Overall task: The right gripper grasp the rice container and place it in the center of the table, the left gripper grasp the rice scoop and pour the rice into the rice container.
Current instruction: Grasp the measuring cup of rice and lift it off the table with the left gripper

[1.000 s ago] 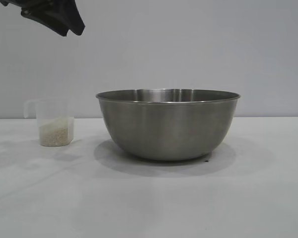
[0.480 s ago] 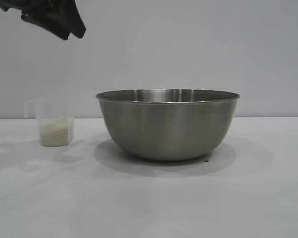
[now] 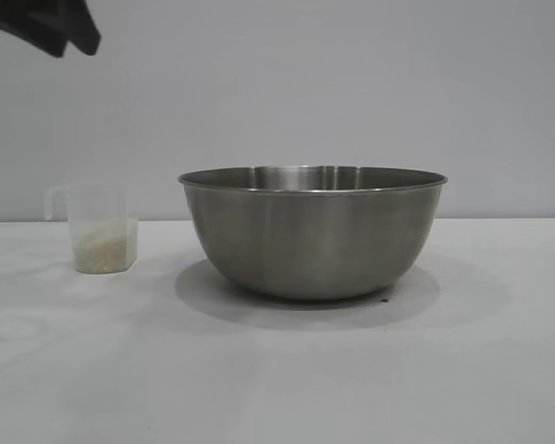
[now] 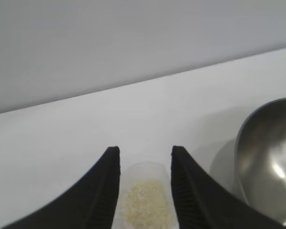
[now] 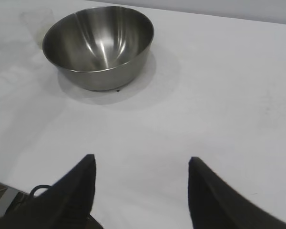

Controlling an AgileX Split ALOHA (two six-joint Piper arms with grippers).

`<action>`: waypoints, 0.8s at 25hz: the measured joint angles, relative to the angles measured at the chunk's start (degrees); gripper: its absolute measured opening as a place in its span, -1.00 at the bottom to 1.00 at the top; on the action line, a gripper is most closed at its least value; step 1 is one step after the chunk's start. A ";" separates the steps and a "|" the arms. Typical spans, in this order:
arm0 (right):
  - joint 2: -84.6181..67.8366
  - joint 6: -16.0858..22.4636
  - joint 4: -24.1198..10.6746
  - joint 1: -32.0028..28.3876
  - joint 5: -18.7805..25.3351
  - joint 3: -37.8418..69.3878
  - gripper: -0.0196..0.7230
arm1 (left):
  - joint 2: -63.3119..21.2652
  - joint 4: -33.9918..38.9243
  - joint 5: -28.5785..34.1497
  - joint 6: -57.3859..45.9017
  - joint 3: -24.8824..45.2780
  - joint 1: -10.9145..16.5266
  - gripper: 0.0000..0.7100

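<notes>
So, biggest first: wide plain white matte table [image 3: 277, 370] carries everything, w/ the large round stainless steel rice container [image 3: 313, 231] sitting upright about mid-table, empty inside as the right wrist view shows. That placement looks like the first half of the job done: bowl parked centrally so both arms can reach it and the pour has a broad target. Right gripper [image 5: 140, 191], a black two-finger claw, hangs well back from the bowl, fingers spread wide w/ nothing between them, prob. retreated to keep clear of the pour. Left gripper [image 4: 144, 191], black claw of the same kind, sits high above the table's left end; only its tip shows at the exterior view's top-left corner. Its fingers stand partly apart and empty, framing the cup far below, which reads as lining up for a descent. Small clear squarish plastic rice scoop [image 3: 97, 228] stands upright left of the bowl, near but not touching, loop handle pointing away from the bowl. Fine white rice [image 3: 103, 251] lies as a shallow layer in its bottom, none in the bowl yet, so pour isn't begun. Vs. a second ago: left claw has shifted up and leftward, less of it in shot; bowl, cup and grains haven't moved.
</notes>
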 joint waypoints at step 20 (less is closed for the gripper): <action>0.00 -0.24 -0.48 0.00 0.00 0.00 0.10 | 33.58 -3.98 -20.64 -1.41 -4.80 0.00 -0.37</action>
